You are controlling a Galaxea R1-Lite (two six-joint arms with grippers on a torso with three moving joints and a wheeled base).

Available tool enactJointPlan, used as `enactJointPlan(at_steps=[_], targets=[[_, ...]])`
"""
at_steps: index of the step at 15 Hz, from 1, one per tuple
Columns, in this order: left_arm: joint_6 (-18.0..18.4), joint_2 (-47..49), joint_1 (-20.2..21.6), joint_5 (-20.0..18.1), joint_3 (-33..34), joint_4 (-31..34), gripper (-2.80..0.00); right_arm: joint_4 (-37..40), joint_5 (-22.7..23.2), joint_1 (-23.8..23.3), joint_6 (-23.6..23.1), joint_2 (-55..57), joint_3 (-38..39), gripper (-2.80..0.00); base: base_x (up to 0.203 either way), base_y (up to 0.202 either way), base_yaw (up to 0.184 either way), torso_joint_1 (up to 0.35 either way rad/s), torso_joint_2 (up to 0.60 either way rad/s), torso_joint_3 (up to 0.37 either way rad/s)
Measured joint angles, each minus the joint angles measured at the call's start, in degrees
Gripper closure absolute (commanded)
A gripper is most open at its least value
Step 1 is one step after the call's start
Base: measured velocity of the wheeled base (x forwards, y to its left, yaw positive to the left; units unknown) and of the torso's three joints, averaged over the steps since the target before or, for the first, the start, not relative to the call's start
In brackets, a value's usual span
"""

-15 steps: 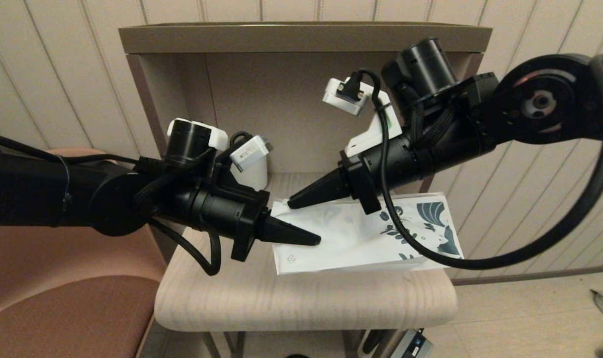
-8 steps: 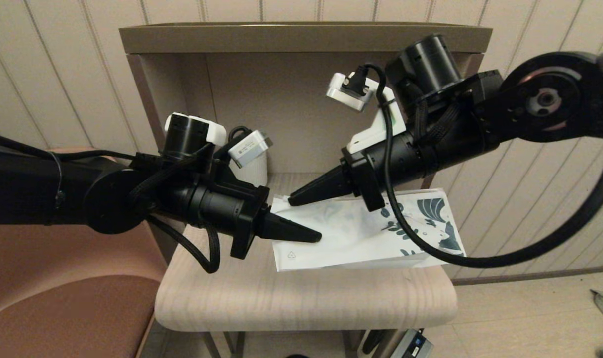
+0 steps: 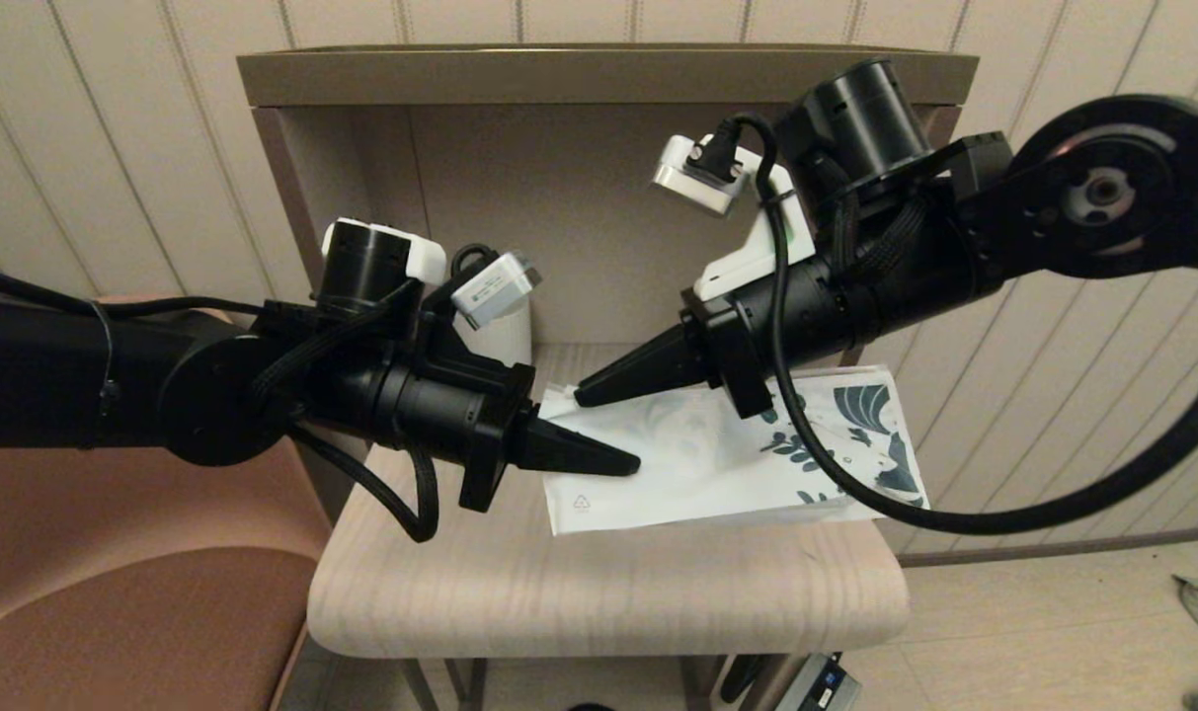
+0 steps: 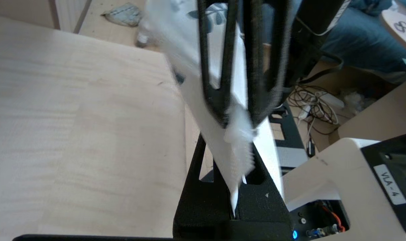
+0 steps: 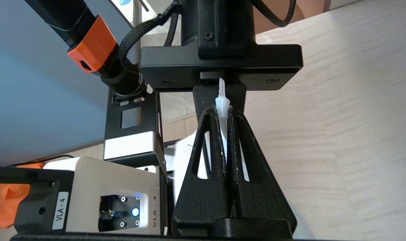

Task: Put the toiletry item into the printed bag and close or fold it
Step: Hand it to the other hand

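Printed bag: the white pouch (image 3: pixel 727 459) hangs lifted above the pale wooden shelf board (image 3: pixel 599 592), held between the two grippers; its dark teal leaf prints sit at the end toward the robot's right, and a small triangular mark shows near the left end.
Left gripper: its tip (image 3: pixel 626 463) comes in from the left, fingers pinched tight on the bag's left end; in the left wrist view (image 4: pixel 236 201) a thin white edge of the bag runs up from between the closed fingers.
Right gripper: its tip (image 3: pixel 587 397) reaches the bag's far upper left corner from the right, fingers pressed together on a crinkled bit of the bag's rim, seen white and toothed in the right wrist view (image 5: pixel 223 108).
Grippers together: both hold the same end of the bag, near each other but apart, the right one farther back.
Toiletry item: no slim white stick shows in any view; it may be inside the bag, but that cannot be told.
White mug: a ribbed white mug (image 3: pixel 505 346) stands at the back of the shelf, partly hidden behind the left wrist.
Shelf unit: a brown box frame (image 3: pixel 599 74) encloses the board.
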Motion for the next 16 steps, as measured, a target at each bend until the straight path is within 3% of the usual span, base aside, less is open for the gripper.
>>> enactJointPlan(at_steps=[14, 15, 16], targets=[[1.92, 0.48, 0.13, 0.48, 0.19, 0.07, 0.0, 0.04, 0.01, 0.68, 0.0, 0.15, 0.44, 0.0, 0.0, 0.0, 0.0, 0.0, 0.0, 0.0], [2.01, 0.4, 0.11, 0.83, 0.56, -0.08, -2.8, 0.06, 0.0, 0.68, 0.0, 0.15, 0.44, 0.0, 0.0, 0.0, 0.0, 0.0, 0.0, 0.0], [2.35, 0.37, 0.1, 1.81, 1.05, -0.58, -2.8, 0.09, 0.02, 0.68, 0.0, 0.15, 0.44, 0.0, 0.0, 0.0, 0.0, 0.0, 0.0, 0.0]])
